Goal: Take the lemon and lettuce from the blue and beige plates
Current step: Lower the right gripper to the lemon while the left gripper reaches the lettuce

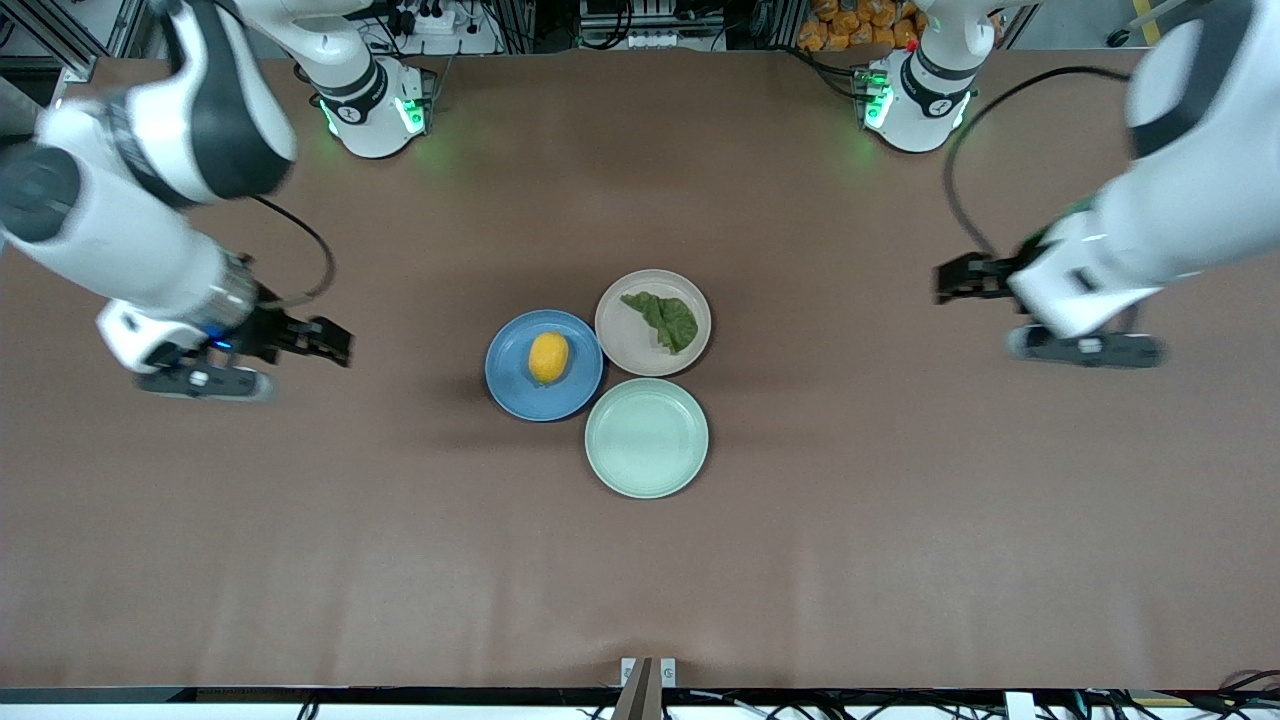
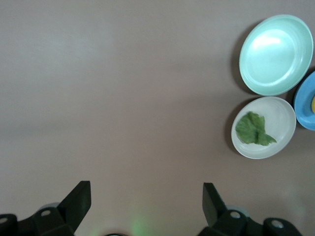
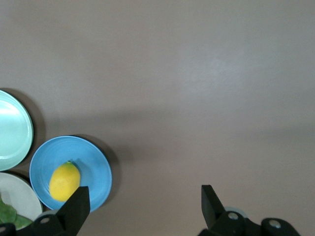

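Well apart from both grippers: lemon (image 1: 548,357) on the blue plate (image 1: 513,383), lettuce (image 1: 663,319) on the beige plate (image 1: 627,344), mid-table. Right gripper (image 1: 335,341) up over bare table (image 1: 300,520) toward the right arm's end, fingers spread, nothing between them. Left gripper (image 1: 945,281) over bare table toward the left arm's end, fingers likewise apart and holding nothing. Mint-green plate (image 1: 646,437) (nothing on it) touching both others, nearest the front camera; beige plate farthest from it.
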`<action>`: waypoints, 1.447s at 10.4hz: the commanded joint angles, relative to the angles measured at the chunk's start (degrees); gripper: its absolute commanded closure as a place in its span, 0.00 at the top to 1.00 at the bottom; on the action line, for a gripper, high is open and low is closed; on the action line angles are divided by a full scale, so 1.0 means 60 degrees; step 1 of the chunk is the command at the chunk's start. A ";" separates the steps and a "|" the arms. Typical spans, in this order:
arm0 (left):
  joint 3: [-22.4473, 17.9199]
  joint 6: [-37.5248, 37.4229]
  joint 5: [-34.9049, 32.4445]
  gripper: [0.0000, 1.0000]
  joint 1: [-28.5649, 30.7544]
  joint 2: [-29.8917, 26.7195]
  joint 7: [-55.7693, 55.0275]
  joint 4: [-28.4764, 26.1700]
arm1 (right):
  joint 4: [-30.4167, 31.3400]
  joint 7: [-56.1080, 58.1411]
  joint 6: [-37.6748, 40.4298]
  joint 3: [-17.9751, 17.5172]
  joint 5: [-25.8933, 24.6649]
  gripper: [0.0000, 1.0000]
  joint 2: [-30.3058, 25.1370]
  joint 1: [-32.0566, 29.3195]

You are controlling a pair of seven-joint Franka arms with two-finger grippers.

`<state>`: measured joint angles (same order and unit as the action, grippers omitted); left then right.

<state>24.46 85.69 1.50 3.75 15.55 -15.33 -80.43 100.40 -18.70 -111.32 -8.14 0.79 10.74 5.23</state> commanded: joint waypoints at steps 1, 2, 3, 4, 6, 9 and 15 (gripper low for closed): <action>0.0010 0.1138 0.0130 1.00 -0.1118 0.0029 -0.1381 -0.1195 | 0.0054 -0.1696 -0.0661 -0.0633 -0.0497 1.00 0.0725 0.0226; 0.0010 0.1593 0.0087 1.00 -0.1673 0.0190 -0.1718 -0.1562 | 0.0040 -0.2356 -0.0868 -0.0911 -0.0919 1.00 0.1120 0.0343; 0.0025 0.1960 0.0086 1.00 -0.1882 0.0395 -0.2215 -0.1827 | 0.0040 -0.3044 -0.0913 -0.1247 -0.1242 1.00 0.1458 0.0345; 0.0025 0.2689 0.0115 1.00 -0.2160 0.0513 -0.2785 -0.2279 | 0.0054 -0.3616 -0.0986 -0.1381 -0.1260 1.00 0.1679 0.0446; 0.0054 0.3849 0.0522 1.00 -0.2454 0.0805 -0.3243 -0.2810 | 0.0069 -0.4148 -0.1307 -0.1382 -0.1260 1.00 0.2191 0.0928; 0.0039 0.4758 0.0731 1.00 -0.3303 0.1595 -0.4560 -0.2840 | 0.0653 -0.5404 -0.3324 -0.1368 -0.1376 1.00 0.2967 0.1603; 0.0010 0.6840 0.0716 1.00 -0.4358 0.3105 -0.5059 -0.3221 | 0.0787 -0.7181 -0.4400 -0.1411 -0.2300 1.00 0.4024 0.2176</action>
<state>24.95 124.97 4.75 -20.82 33.78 -43.56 -99.53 105.27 -58.91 -137.13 -16.21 -11.21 34.33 18.20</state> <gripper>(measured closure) 0.000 0.000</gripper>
